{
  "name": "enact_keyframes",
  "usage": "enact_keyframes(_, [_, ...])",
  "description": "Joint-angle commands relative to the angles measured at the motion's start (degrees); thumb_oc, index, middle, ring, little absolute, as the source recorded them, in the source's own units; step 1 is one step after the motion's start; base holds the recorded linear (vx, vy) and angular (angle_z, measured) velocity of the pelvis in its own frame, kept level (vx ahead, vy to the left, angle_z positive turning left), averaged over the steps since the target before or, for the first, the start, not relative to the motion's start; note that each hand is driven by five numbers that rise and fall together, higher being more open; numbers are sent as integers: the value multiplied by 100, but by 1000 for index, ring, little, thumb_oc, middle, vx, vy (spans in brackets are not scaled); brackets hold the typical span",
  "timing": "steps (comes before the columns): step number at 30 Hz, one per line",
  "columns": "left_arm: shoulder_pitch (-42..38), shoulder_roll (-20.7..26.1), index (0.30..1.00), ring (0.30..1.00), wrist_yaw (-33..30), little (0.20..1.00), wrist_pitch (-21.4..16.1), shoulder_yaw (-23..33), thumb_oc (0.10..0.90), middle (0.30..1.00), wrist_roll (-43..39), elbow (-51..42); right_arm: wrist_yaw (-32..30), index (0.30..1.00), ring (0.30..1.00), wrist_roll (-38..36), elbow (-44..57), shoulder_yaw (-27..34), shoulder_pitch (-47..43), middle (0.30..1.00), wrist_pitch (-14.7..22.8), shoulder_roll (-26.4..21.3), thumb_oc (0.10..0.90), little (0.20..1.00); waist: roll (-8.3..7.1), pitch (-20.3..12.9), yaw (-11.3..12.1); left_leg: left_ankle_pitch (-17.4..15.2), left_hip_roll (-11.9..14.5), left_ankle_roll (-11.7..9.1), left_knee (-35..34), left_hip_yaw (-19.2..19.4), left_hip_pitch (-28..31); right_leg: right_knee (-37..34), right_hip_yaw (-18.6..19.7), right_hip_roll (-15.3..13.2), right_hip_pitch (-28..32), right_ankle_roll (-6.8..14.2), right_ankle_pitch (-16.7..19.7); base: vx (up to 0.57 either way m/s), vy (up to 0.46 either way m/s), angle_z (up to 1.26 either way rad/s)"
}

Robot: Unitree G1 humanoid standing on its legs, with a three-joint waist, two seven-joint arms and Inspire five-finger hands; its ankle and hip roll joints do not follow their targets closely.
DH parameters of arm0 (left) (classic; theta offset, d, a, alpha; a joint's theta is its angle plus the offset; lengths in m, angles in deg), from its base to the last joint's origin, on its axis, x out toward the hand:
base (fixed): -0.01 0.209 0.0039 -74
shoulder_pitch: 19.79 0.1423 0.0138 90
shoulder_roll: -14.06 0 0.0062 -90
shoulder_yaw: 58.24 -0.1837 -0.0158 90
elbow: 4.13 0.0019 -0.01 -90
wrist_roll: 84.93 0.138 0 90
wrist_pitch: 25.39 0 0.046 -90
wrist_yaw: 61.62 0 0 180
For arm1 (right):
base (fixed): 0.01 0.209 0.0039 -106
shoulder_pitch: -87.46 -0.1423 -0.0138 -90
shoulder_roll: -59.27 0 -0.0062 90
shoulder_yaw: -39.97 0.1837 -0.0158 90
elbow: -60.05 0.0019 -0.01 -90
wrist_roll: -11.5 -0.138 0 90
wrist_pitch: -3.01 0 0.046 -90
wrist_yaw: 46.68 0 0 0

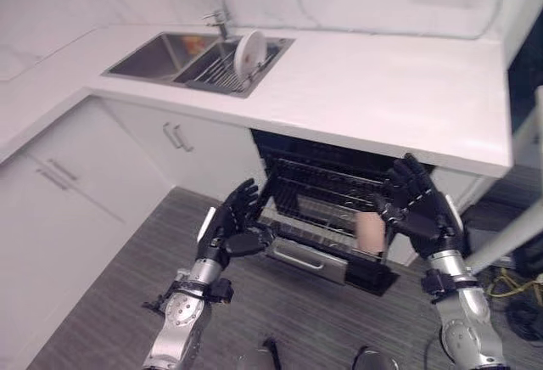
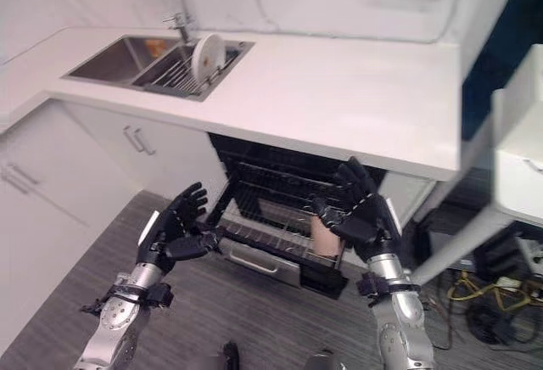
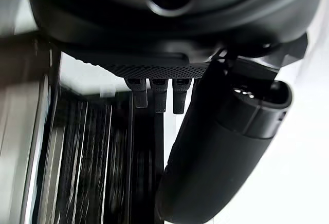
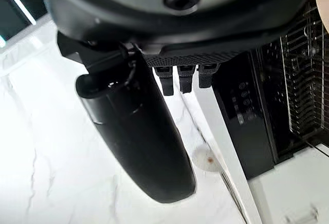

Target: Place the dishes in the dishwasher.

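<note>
In front of the open dishwasher [image 1: 327, 192], both hands are raised above the floor with nothing in them. The left hand [image 1: 231, 226] hangs at the near left corner of the pulled-out rack [image 1: 318, 209], its fingers spread and only loosely bent, thumb turned inward toward the rack's metal front; it seems just beside that front, but whether it touches cannot be told. The right hand [image 1: 420, 204] is held up at the rack's right side, fingers fanned wide and straight, palm facing inward toward the left hand. In the right wrist view the straight fingers [image 4: 180, 77] point past the dishwasher's dark control edge toward the white countertop [image 4: 77, 172]. Just left of the right hand, a pale pinkish cup [image 1: 370, 232] stands upright at the near right corner of the rack. Beyond the dishwasher, the white counter [image 1: 373, 90] runs left to a steel double sink [image 1: 153, 56] at the far left, and a white plate [image 1: 249, 52] stands on edge in the wire drainer in the sink's right basin, well apart from both hands. White cabinet doors [image 1: 76, 183] line the left side, and grey wood-look floor [image 1: 110, 302] lies below.
</note>
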Motion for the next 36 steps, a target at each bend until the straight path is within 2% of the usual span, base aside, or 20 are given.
enact_keyframes(1, [-298, 487, 900, 900, -23, 900, -712, 830, 800, 900, 108, -972, -223, 900, 900, 86, 969, 343, -475, 900, 693, -317, 800, 900, 18, -73, -234, 1006, 502, -308, -313, -17, -35, -204, 272, -314, 350, 341, 231, 147, 639, -9])
enact_keyframes(2, [-298, 505, 900, 900, 2, 900, -721, 866, 800, 900, 107, -970, -262, 900, 900, 91, 979, 388, -456, 900, 725, -324, 800, 900, 22, -70, -248, 1020, 517, -325, -313, 5, -44, -198, 280, -397, 350, 378, 249, 163, 635, -5])
enact_keyframes(3, [-330, 629, 900, 900, 42, 900, -795, 924, 800, 900, 76, -912, -347, 900, 900, 27, 951, 524, -452, 900, 866, -410, 800, 900, 27, -100, -330, 782, 477, -344, -313, 225, 24, -298, 273, -663, 402, 556, 391, 276, 811, 17])
enact_keyframes(4, [-492, 796, 900, 900, 99, 900, -686, 973, 800, 900, -58, -780, -400, 900, 900, -98, 893, 806, -356, 900, 1007, -304, 800, 900, -59, -141, -353, 532, 169, -377, -313, 421, 105, -499, 310, -1228, 465, 794, 862, 297, 780, 16])
enact_keyframes(6, [-574, 827, 900, 900, 96, 900, -608, 927, 800, 900, 35, -744, -389, 900, 900, -188, 881, 928, -315, 900, 1010, -131, 800, 900, -149, -142, -325, 343, -113, -288, -313, 571, 242, -499, 285, -1609, 371, 783, 1388, 239, 471, 14])
enact_keyframes(8, [-506, 895, 900, 900, 218, 900, -610, 982, 800, 900, 91, -755, -289, 900, 900, -267, 942, 1107, -204, 900, 908, 34, 800, 900, -219, -135, -266, 230, -315, -107, -313, 917, 380, -499, 99, -1714, 369, 677, 1514, 199, 472, -10])
enact_keyframes(9, [-387, 942, 900, 900, 276, 900, -547, 1122, 800, 900, 122, -875, -244, 900, 900, -193, 967, 1143, -205, 900, 846, 120, 800, 900, -173, -141, -131, 168, -389, 45, -313, 1130, 415, -499, -265, -1525, 518, 561, 1421, 167, 517, -20])
enact_keyframes(12, [-216, 1059, 900, 900, 409, 900, -445, 1449, 800, 900, -66, -1100, -309, 900, 900, 12, 1082, 1106, -243, 900, 843, 122, 800, 900, -93, -189, 4, 21, -536, 300, -313, 1443, 473, -158, -744, -715, 538, 361, 975, 131, 412, -32])
enact_keyframes(15, [-197, 1078, 900, 900, 194, 900, -451, 1546, 800, 900, -64, -1112, -372, 900, 900, 55, 1085, 946, -344, 900, 905, 22, 800, 900, -190, -218, -6, -171, -817, 475, -313, 1665, 503, -459, -1132, 340, 471, 124, 650, 142, 271, -19])
enact_keyframes(18, [-210, 909, 900, 900, 48, 900, -527, 1401, 800, 900, 32, -1100, -283, 900, 900, -126, 1099, 977, -296, 900, 1037, -128, 800, 900, -417, -162, -217, -348, -1485, 552, -313, 1418, 505, -499, -841, 1064, -24, -76, 496, 145, 197, -17])
enact_keyframes(19, [-251, 850, 900, 900, 111, 900, -532, 1378, 800, 900, 107, -1106, -220, 900, 900, -163, 1158, 1074, -198, 900, 1156, -131, 800, 900, -469, -184, -371, -425, -1672, 663, -313, 1368, 504, -499, -748, 1082, -242, -165, 567, 84, 103, 34])
enact_keyframes(22, [-316, 708, 900, 900, 197, 900, -545, 1232, 800, 900, 97, -965, -275, 900, 900, -117, 1169, 1165, -86, 900, 1414, -184, 800, 900, -564, -243, -483, -458, -1847, 655, -313, 1298, 749, -499, -646, 1030, -372, -280, 530, 101, 36, 86])
enact_keyframes(23, [-332, 662, 900, 900, 263, 900, -418, 1183, 800, 900, 2, -913, -315, 900, 900, -89, 1202, 1238, -46, 900, 1501, -270, 800, 900, -640, -262, -496, -146, -1925, 536, -313, 1362, 1024, -499, -675, 937, -289, -361, 450, 196, 40, 43])
enact_keyframes(24, [-359, 607, 900, 900, 420, 900, -21, 1049, 800, 900, -85, -599, -300, 900, 900, -107, 1210, 1315, 17, 900, 1567, -365, 800, 900, -764, -235, -505, 356, -1903, 290, 390, 1247, 931, -499, -581, 796, -165, -437, 414, 231, 59, 33])
enact_keyframes(25, [-359, 605, 900, 900, 475, 900, 201, 993, 800, 900, -85, -416, -277, 900, 900, -84, 1199, 1292, 6, 900, 1559, -387, 800, 900, -781, -219, -490, 464, -1869, 270, 527, 1137, 753, -499, -468, 801, -107, -437, 400, 242, 87, 43])
enact_keyframes(27, [-351, 575, 900, 900, 639, 900, 678, 807, 800, 900, 36, 101, -301, 900, 900, 42, 1211, 1203, -142, 900, 1422, -436, 800, 900, -750, -216, -463, 413, -1782, 365, 309, 989, 467, -499, -126, 899, -51, -401, 357, 207, 163, 23])
enact_keyframes(29, [-269, 540, 900, 900, 770, 900, 838, 698, 800, 900, 87, 412, -369, 900, 900, 126, 1250, 1135, -286, 900, 1293, -485, 800, 900, -683, -221, -398, 426, -1728, 380, -209, 916, 459, -499, 102, 985, -25, -344, 301, 253, 277, -60])
enact_keyframes(30, [41, 453, 900, 900, 869, 900, 1207, 483, 800, 900, 24, 908, -467, 900, 900, 175, 1277, 915, -550, 900, 1075, -592, 800, 900, -463, -136, -194, 581, -1515, 224, -313, 339, -196, -499, 651, 1267, 146, -287, 115, 319, 371, -82])
enact_keyframes(32, [259, 277, 900, 900, 922, 900, 1286, 285, 800, 900, 196, 1616, -548, 900, 900, 135, 1241, 710, -751, 900, 1037, -672, 800, 900, -389, -71, 19, 873, -1462, 120, -313, -121, -670, -499, 1082, 1381, 307, -283, -25, 333, 339, -108])
enact_keyframes(36, [347, -65, 900, 900, 1023, 900, 1177, 21, 800, 900, 410, 3154, -653, 900, 900, 92, 1220, 673, -727, 900, 1188, -714, 800, 900, -354, -151, -40, 483, -1319, 187, -313, 246, -637, -499, 876, 1177, 323, -193, -49, 129, 178, -106])
